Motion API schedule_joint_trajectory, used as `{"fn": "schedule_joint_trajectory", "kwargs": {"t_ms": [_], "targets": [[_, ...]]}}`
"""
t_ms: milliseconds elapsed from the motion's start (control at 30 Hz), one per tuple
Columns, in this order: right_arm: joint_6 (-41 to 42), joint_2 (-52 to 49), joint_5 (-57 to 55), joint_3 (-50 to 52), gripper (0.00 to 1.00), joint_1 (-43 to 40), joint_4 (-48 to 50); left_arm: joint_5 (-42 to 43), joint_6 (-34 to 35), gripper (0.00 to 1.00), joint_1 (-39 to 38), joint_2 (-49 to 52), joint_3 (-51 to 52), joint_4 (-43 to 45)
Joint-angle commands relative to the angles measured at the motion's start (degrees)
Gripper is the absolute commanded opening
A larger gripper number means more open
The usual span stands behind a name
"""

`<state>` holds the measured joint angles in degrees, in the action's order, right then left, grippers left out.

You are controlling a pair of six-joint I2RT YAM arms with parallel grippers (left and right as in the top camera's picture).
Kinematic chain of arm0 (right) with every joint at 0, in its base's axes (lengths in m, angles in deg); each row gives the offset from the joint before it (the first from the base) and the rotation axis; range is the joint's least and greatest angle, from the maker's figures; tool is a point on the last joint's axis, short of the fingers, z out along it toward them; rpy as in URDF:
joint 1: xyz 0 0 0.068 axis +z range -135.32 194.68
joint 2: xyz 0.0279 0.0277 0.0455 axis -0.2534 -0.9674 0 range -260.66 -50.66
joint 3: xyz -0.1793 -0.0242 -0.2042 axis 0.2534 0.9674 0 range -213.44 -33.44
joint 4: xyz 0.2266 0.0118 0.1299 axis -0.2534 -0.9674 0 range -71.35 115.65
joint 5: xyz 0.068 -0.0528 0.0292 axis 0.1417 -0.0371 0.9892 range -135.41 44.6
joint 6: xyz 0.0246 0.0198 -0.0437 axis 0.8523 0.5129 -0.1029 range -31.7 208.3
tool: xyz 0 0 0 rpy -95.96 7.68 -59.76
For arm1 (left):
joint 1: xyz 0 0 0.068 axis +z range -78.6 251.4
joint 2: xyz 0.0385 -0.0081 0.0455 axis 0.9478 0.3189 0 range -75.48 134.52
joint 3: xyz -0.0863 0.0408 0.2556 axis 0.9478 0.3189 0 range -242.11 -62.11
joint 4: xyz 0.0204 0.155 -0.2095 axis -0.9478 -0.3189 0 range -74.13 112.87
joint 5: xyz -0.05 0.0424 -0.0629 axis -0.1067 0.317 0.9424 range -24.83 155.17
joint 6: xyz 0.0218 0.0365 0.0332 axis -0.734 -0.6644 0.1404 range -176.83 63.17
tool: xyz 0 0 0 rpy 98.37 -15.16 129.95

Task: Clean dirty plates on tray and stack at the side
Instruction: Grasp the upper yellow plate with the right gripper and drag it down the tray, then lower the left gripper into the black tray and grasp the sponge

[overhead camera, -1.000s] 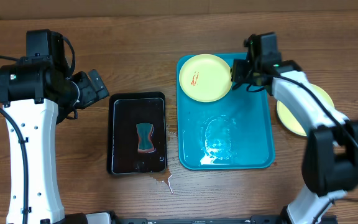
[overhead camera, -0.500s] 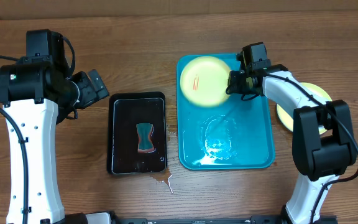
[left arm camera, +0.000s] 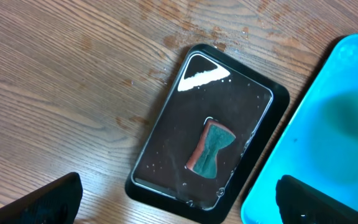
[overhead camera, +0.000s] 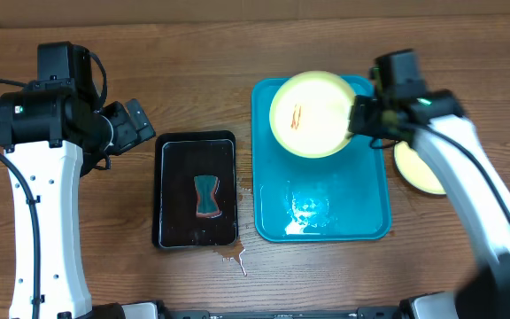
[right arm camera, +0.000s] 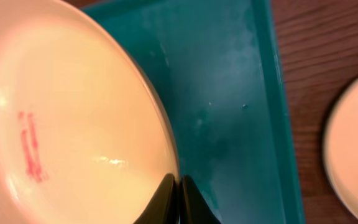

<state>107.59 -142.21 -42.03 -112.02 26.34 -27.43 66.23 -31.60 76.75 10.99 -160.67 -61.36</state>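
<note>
While the right gripper (overhead camera: pixel 354 120) is clamped on the rim of the smeared plate (overhead camera: pixel 312 115), with the lip squeezed between its two fingers, the plate hangs over the far end of the tray (overhead camera: pixel 366 199) and overlaps its far rim; the wrist view suggests it is tilted rather than level. The red smear (overhead camera: pixel 297 116) faces up, so the dirty side is open to wiping.

The step in hand looks like presenting this plate for cleaning. A pinch at one edge lets a light plastic plate swing about the fingers, so the grip should be kept firm and the travel slow; the tray floor glistens as if wet, so the plate may be slick. It would be wise to keep the smeared face turned toward the other arm and to keep the plate's low edge clear of the tray rim.

The left gripper (overhead camera: pixel 138 124) waits over the table (overhead camera: pixel 193 44) beside the black tray (overhead camera: pixel 173 173), its fingers (left arm camera: pixel 48 202) apart and holding nothing; it must first take the sponge (overhead camera: pixel 206 197), lying in the middle of that tray, squarely across its narrow waist. A second plate (overhead camera: pixel 414 173) already sits on the table just right of the tray, partly hidden by the arm; that looks like the stacking spot.
</note>
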Motion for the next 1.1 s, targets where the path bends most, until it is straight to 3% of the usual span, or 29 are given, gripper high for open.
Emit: {"fn": "schedule_joint_trajectory", "kwargs": {"t_ms": [0, 100, 200, 400, 567, 667, 733, 767, 933, 1067], "targets": [[0.5, 6.6, -1.2, -1.1, 0.04, 0.0, -5.4, -0.2, -1.0, 1.0, 0.3, -0.3, -0.9, 0.0], [1.4, 7.3, -1.1, 0.3, 0.04, 0.0, -11.2, -0.2, -1.0, 1.0, 0.3, -0.3, -0.9, 0.0], [1.6, 6.6, -0.3, 5.5, 0.04, 0.1, -11.1, -0.2, -1.0, 1.0, 0.3, -0.3, -0.9, 0.0], [1.2, 6.4, 1.0, 21.1, 0.04, 0.3, 3.3, -0.2, -1.0, 1.0, 0.3, -0.3, -0.9, 0.0], [-4.7, 6.4, 4.2, 28.7, 0.04, 0.5, 13.5, 1.0, -0.8, 1.0, 0.3, -0.3, -0.9, -0.2], [-7.6, 6.4, 2.6, 29.0, 0.04, 1.2, 14.1, 6.9, 0.0, 1.0, 0.3, -0.3, -0.9, -2.5], [-7.6, 6.5, 1.6, 28.6, 0.28, 1.2, 13.3, 10.6, -1.3, 1.0, 0.1, -0.3, -0.9, -2.1], [-7.6, 6.7, 1.6, 27.8, 0.34, 1.2, 12.0, 11.8, -2.2, 1.0, -0.2, -0.3, -0.9, -1.9], [-7.6, 9.1, 1.6, 21.5, 0.36, 1.2, 4.6, 13.5, -2.8, 0.98, -0.8, -0.3, -0.9, 0.0], [-7.3, 13.0, 3.0, 15.8, 0.36, 1.2, -0.7, 16.9, -10.8, 0.8, -4.3, 0.2, -0.7, 0.4]]}}
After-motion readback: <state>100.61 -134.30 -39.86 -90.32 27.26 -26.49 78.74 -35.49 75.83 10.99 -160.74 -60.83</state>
